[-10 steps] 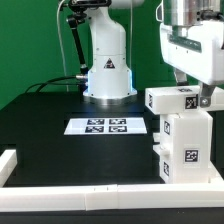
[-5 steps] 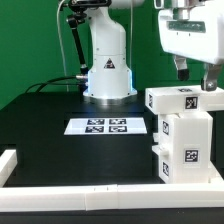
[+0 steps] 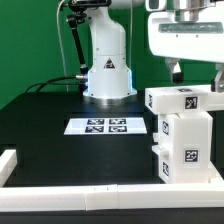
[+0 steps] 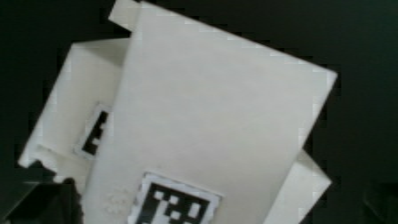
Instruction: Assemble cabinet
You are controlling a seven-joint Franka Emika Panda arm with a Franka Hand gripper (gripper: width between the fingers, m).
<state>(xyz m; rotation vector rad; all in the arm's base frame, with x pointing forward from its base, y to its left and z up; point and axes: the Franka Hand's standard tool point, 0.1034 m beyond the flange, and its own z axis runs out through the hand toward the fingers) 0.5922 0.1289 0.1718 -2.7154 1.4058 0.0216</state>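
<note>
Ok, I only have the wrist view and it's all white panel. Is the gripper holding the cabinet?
Observer: No. In the exterior view the gripper hangs above the cabinet, fingers apart, nothing between them.
Operator: Is the cabinet upright?
Observer: Yes, it stands on the black table, at the exterior view's right, with tags facing the camera.
Operator: Anything close beside it?
Observer: The marker board lies flat on its exterior-view left, apart from it.
</note>
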